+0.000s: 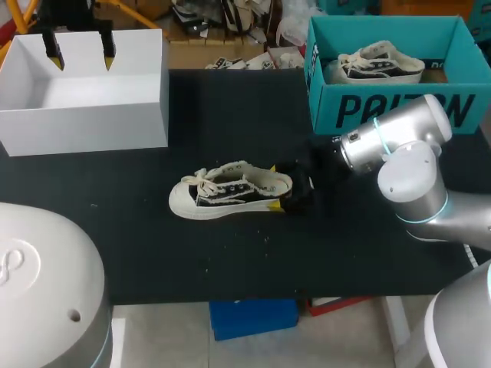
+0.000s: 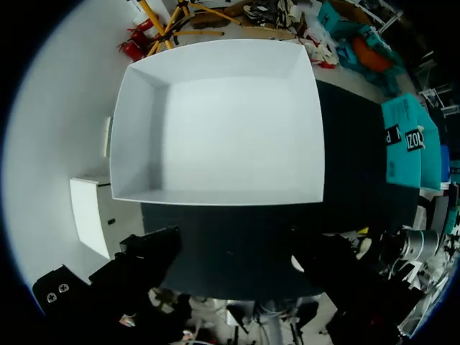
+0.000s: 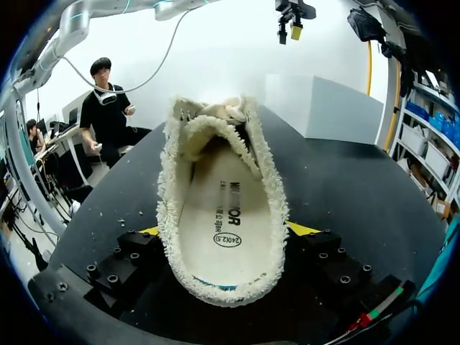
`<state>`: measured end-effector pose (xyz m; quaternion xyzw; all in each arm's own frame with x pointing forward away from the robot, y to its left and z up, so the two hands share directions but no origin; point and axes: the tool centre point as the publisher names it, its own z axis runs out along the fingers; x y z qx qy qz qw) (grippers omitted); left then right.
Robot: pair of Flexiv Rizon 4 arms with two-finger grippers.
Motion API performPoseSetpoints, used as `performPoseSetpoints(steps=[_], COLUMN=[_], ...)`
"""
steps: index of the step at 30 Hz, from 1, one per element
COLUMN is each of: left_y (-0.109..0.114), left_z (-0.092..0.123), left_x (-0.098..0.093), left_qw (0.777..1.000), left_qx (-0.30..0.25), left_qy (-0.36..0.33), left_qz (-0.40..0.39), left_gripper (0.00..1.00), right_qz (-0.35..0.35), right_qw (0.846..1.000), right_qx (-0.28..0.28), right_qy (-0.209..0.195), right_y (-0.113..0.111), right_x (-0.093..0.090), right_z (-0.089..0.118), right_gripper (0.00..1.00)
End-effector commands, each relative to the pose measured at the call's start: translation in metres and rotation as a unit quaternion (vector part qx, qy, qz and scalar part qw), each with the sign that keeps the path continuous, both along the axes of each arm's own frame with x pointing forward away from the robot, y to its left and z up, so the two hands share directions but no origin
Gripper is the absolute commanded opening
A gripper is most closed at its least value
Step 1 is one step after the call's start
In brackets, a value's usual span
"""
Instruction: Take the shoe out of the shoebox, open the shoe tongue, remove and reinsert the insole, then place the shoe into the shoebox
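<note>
**A:** From above, how does the black-and-cream canvas shoe (image 1: 230, 192) lie?

**B:** It sits on the black table (image 1: 345, 253), toe to the left, heel in my right gripper (image 1: 281, 193). The teal cardboard shoebox (image 1: 383, 107) is behind that arm. My left gripper (image 1: 80, 55) hangs well apart.

**A:** Left wrist?

**B:** Spread fingers (image 2: 154, 251), holding nothing, over an open white cardboard box (image 2: 215, 122).

**A:** Right wrist?

**B:** Yellow fingertips (image 3: 300, 228) pinch the heel from both sides. The shoe (image 3: 223, 215) runs straight ahead, so the right arm is nearer.
</note>
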<state>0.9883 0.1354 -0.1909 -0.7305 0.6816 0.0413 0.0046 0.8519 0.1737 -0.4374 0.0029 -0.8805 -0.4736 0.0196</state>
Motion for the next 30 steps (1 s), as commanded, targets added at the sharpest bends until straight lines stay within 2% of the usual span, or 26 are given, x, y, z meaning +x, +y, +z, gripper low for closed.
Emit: performPoseSetpoints(steps=[1, 5, 11, 28, 30], left_y=[-0.024, -0.049, -0.093, -0.093, -0.098], left_z=[0.013, 0.011, -0.005, -0.005, 0.000], left_x=[-0.012, -0.030, -0.059, -0.059, -0.054], left_qw=[0.999, 0.998, 0.998, 0.998, 0.997], left_qx=[0.040, 0.052, 0.051, 0.051, 0.068], left_qy=[-0.012, -0.026, -0.023, -0.023, -0.029], left_qz=[0.010, 0.012, 0.008, 0.008, 0.013], left_gripper=[1.00, 1.00, 1.00, 1.00, 1.00], right_qz=[-0.001, -0.001, -0.001, -0.001, -0.001], right_qw=[1.000, 1.000, 1.000, 1.000, 1.000], right_qx=[-0.001, -0.001, -0.001, -0.001, -0.001], right_qy=[0.000, 0.000, 0.000, 0.000, 0.000], right_y=[0.002, 0.002, 0.002, 0.002, 0.002], right_x=[0.001, 0.001, 0.001, 0.001, 0.001], right_z=[-0.001, -0.001, -0.001, -0.001, -0.001], right_gripper=[0.00, 0.00, 0.00, 0.00, 0.00])
